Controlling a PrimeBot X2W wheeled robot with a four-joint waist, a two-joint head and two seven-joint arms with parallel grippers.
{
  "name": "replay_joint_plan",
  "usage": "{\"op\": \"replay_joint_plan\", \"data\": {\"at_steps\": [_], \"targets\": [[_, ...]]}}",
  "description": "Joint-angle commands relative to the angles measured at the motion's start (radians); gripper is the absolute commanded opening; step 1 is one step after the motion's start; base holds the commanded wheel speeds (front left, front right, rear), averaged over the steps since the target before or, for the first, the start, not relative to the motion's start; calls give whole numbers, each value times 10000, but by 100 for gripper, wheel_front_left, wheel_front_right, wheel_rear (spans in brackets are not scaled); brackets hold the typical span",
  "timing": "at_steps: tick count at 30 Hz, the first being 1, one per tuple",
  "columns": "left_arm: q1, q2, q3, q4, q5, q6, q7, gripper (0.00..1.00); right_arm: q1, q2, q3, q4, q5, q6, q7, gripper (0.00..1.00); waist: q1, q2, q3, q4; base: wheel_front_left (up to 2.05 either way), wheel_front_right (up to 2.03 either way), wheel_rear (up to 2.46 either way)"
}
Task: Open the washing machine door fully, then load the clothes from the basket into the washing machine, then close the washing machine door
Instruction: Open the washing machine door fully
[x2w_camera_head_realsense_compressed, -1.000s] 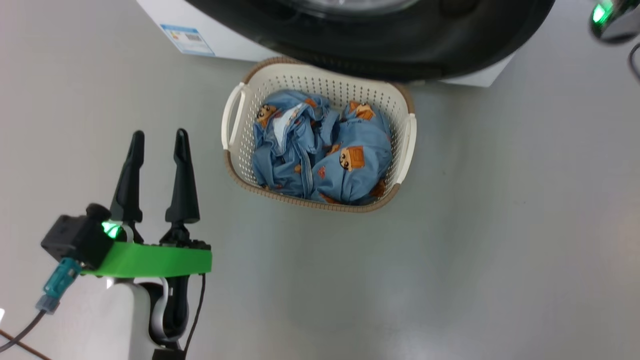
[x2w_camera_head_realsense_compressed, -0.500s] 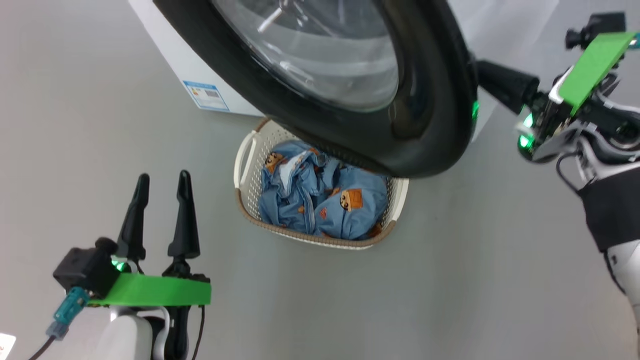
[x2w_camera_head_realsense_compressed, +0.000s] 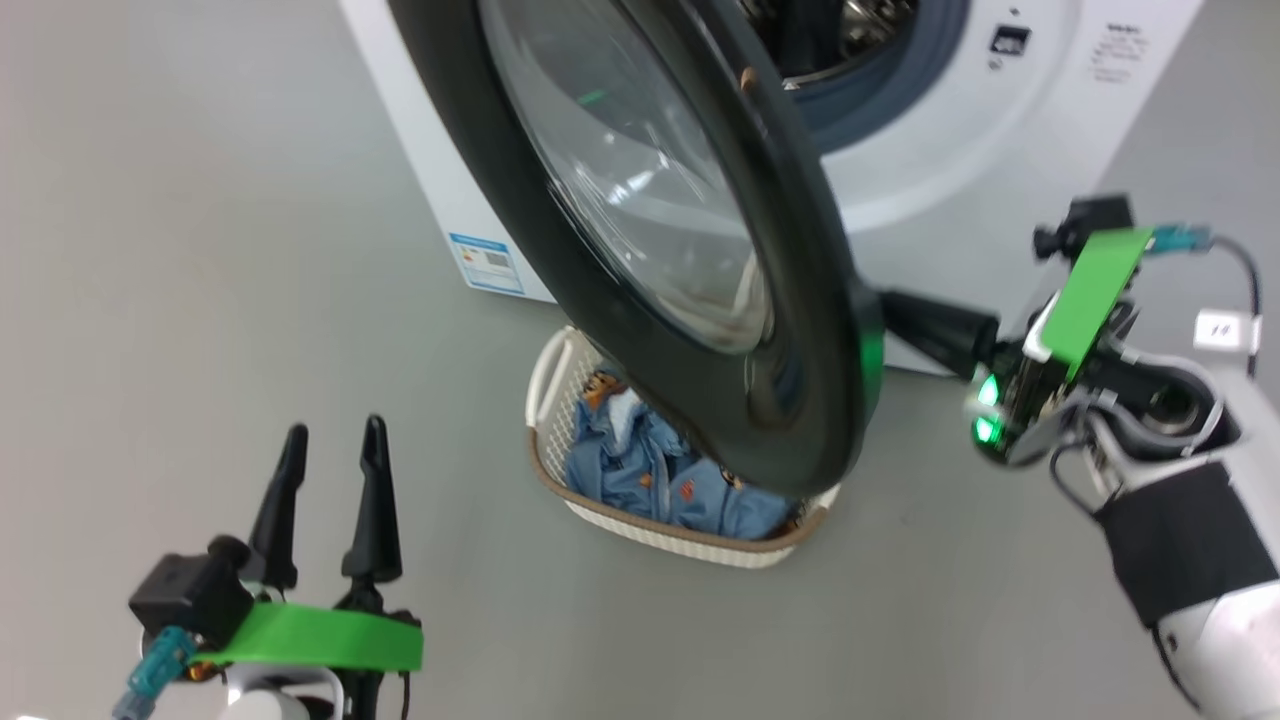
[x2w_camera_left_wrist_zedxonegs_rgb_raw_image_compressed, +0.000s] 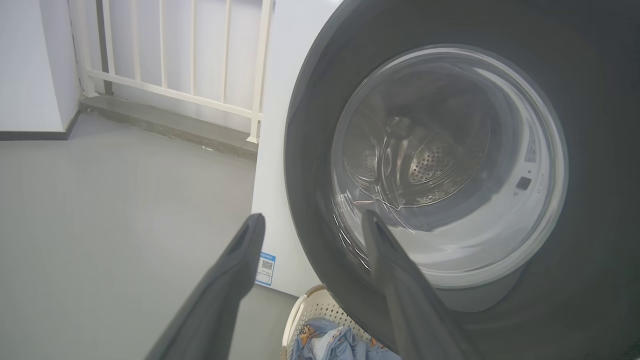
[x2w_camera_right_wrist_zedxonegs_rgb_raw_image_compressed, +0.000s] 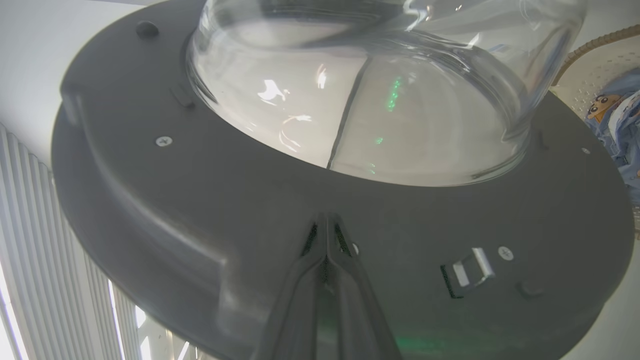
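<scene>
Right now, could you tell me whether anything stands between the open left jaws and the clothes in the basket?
Partly. The washing machine door, swung out, hangs over the basket's right side and covers much of the clothes. Their left part lies exposed toward the left jaws, with only floor between.

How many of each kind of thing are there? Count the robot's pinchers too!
washing machine: 1
washing machine door: 1
basket: 1
heap of clothes: 1
blue label sticker: 1
grippers: 2, the left gripper and the right gripper
Total: 7
</scene>
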Motion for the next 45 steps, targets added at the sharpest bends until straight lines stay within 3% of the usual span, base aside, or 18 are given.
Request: {"op": "replay_joint_plan", "data": {"at_steps": [1,10,18,35,36,40,41,42,45], "targets": [[96,182,288,-114,70,6,-63,100,395,257,191,-317,110,46,189,0,0,0,-436,441,0,0,0],[278,263,120,161,-21,6,-19,100,1329,603,156,-612,78,46,332,0,0,0,-839,1208,0,0,0],[282,368,77,177,-83,26,68,100,1504,819,71,-675,-1,46,378,0,0,0,-914,1488,0,0,0],[414,480,-3,122,-199,170,89,100,1668,900,-283,-897,-338,46,336,0,0,0,-1140,684,0,0,0],[427,491,-11,128,-204,172,91,100,1716,879,-307,-947,-374,46,315,5,0,0,-1174,602,0,0,0],[456,532,-39,159,-253,166,92,100,1887,803,-391,-1150,-544,46,193,45,0,0,-1298,213,0,0,0],[466,542,-57,163,-274,163,87,100,1962,775,-438,-1303,-622,46,118,93,0,0,-1344,-8,0,0,0],[478,544,-66,157,-279,165,85,100,2007,765,-463,-1403,-659,46,77,100,0,0,-1361,-122,0,0,0],[531,549,-93,119,-287,188,81,100,2169,708,-545,-1760,-812,46,-92,100,0,0,-1397,-470,0,0,0]]}}
